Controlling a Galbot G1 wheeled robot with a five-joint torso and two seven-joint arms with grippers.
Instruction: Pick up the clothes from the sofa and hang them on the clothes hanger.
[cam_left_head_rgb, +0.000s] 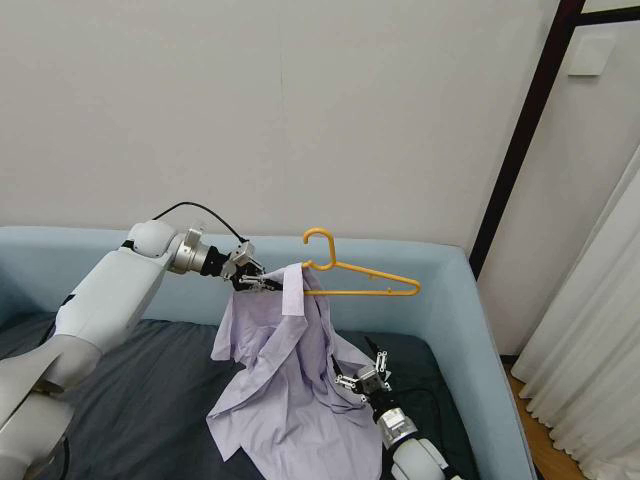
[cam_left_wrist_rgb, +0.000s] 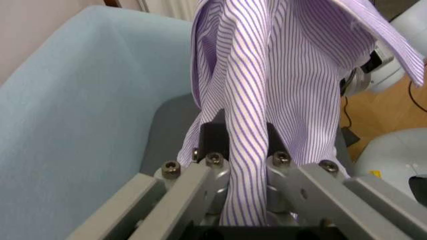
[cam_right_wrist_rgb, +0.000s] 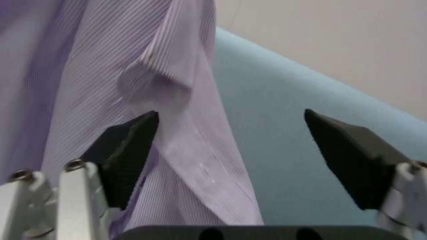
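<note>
Left gripper (cam_left_wrist_rgb: 245, 150) jaws clamped around shirt (cam_left_wrist_rgb: 267, 60) fold.

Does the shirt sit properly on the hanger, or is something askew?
Askew. The striped shirt bunches on one end of the yellow hanger; the other arm sticks out bare to the robot's right. The left gripper is shut on fabric near the collar; the right gripper is open beside the lower folds.

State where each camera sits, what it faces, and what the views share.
Head view: on the head, looking down at the sofa; left gripper holds the shirt near the hanger, right gripper lower.
Left wrist view: looks along its shut jaws clamping the shirt.
Right wrist view: looks between its open jaws, beside the shirt.
All share the shirt and sofa.
</note>
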